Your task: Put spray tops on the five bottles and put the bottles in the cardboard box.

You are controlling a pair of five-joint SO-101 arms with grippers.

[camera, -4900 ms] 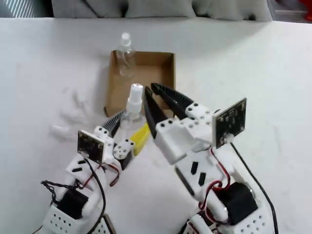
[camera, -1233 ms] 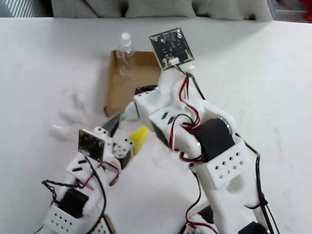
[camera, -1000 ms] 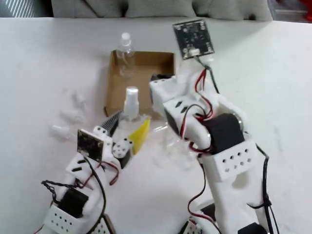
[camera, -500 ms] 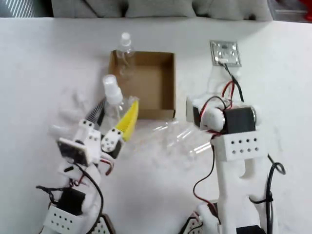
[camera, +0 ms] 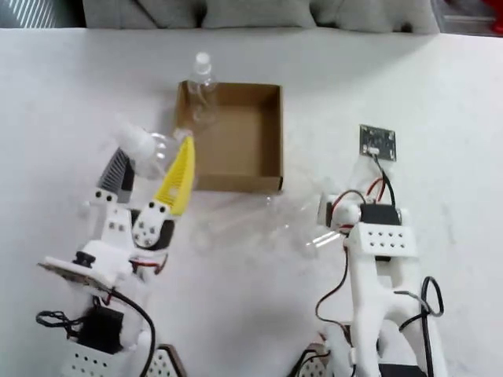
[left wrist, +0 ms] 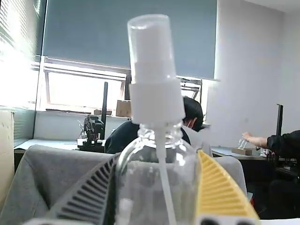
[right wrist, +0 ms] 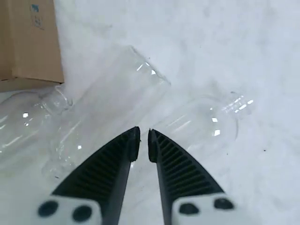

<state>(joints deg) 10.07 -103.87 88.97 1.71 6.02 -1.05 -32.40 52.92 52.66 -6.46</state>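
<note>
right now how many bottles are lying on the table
3, in a row from the cardboard box: box-side bottle, middle bottle, outer bottle; others may be hidden.

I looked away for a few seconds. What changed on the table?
The left claw, shut on the capped bottle, lifted it up and leftward. The right claw pulled back, empty, over the loose bottles. The cardboard box stayed put.
</note>
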